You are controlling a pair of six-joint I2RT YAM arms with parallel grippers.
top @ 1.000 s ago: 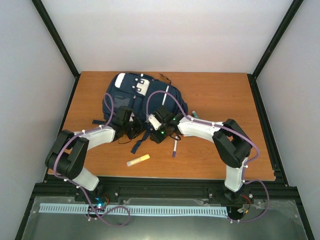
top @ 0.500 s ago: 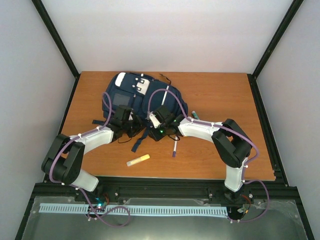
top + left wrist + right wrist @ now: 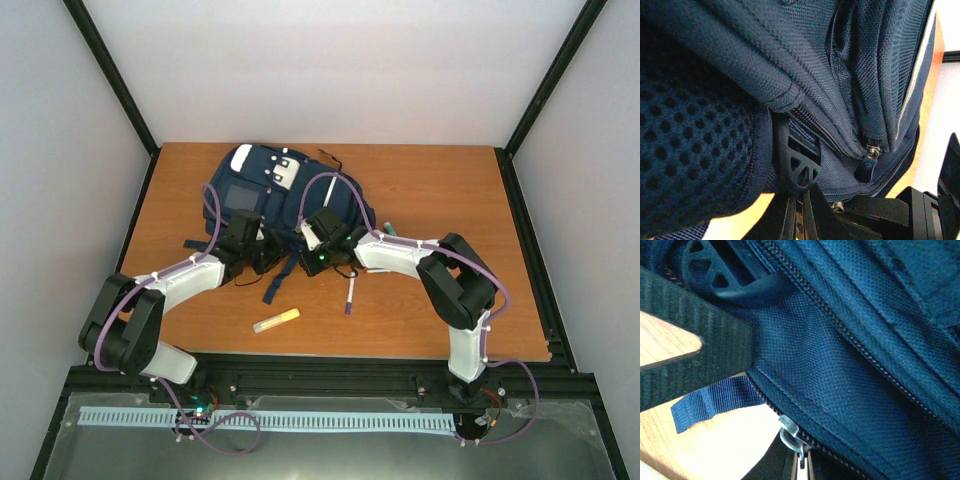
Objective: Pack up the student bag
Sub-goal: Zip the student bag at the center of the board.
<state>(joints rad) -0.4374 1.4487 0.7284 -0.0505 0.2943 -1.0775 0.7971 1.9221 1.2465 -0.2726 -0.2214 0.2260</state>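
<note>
- A large navy blue soft fabric student bag (image 3: 285, 195) with white patches lies flat on your brown wooden table (image 3: 450, 250), far and left of centre.
- Your left gripper (image 3: 801, 220) sits at the bag's near edge. Its jaws are closed tight, tips against a black plastic strap buckle (image 3: 796, 165). Whether they pinch it cannot be told.
- Your right gripper (image 3: 801, 467), just to the right, has its jaws pinched narrow on the silver metal zip pull (image 3: 790, 436).
- A yellow highlighter (image 3: 276, 320) and a purple pen (image 3: 349, 296) lie nearer you, apart from the bag.

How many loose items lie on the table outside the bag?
4: yellow marker near the front, purple pen right of it, teal item by the student bag, pale item partly under the right arm. Others may be hidden.
</note>
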